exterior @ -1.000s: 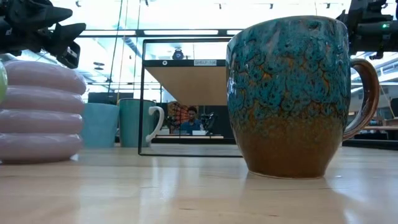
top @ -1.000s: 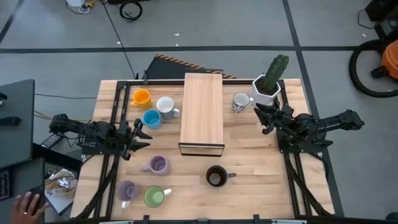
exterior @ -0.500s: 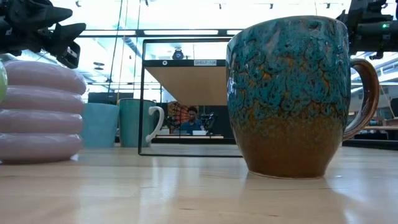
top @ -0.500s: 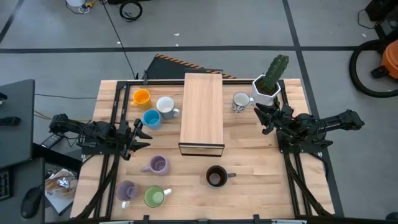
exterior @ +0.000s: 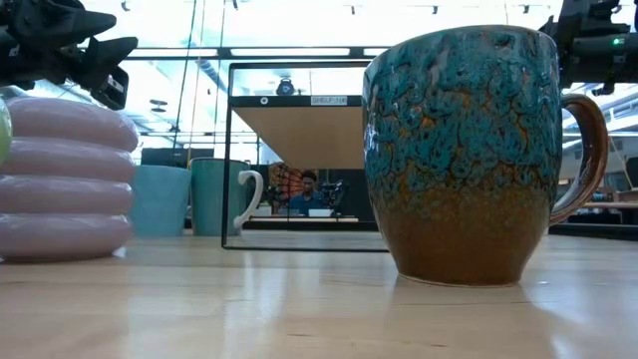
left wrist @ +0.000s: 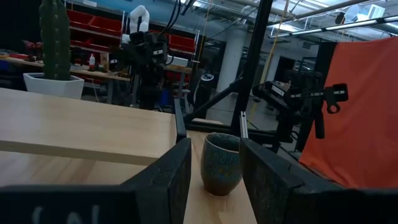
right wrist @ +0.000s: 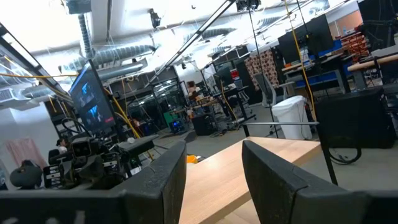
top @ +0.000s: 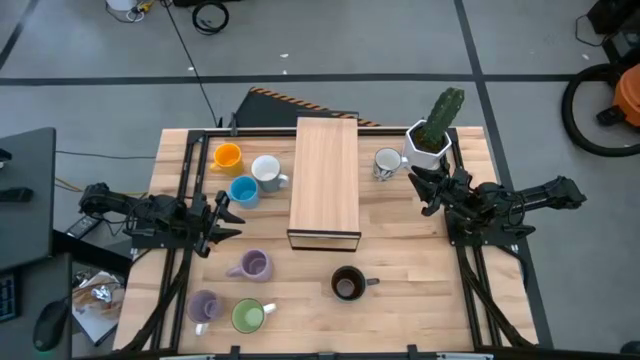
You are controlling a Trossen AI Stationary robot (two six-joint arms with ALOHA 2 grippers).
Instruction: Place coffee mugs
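Eight mugs stand upright on the table. In the high view: orange [top: 228, 155], white [top: 266, 170] and light blue [top: 243, 190] at the far left; another white one [top: 387, 162] beside the cactus pot; two lavender [top: 254, 264] [top: 204, 306] and a green one [top: 248, 316] at the near left; a dark brown one [top: 347, 284] near the middle. My left gripper [top: 225, 212] hovers open at the left side, facing the dark mug [left wrist: 221, 163]. My right gripper [top: 425, 190] hovers open at the right, near the cactus pot.
A long wooden shelf box [top: 324, 183] with a dark frame runs down the table's middle between the arms. A white pot with a green cactus [top: 430, 140] stands at the far right. Dark rails run along both table sides. The low view shows the dark mug [exterior: 474, 150] close up.
Both arms and all mugs have kept still. A person's hand that showed beside the table's near left corner has gone from view.
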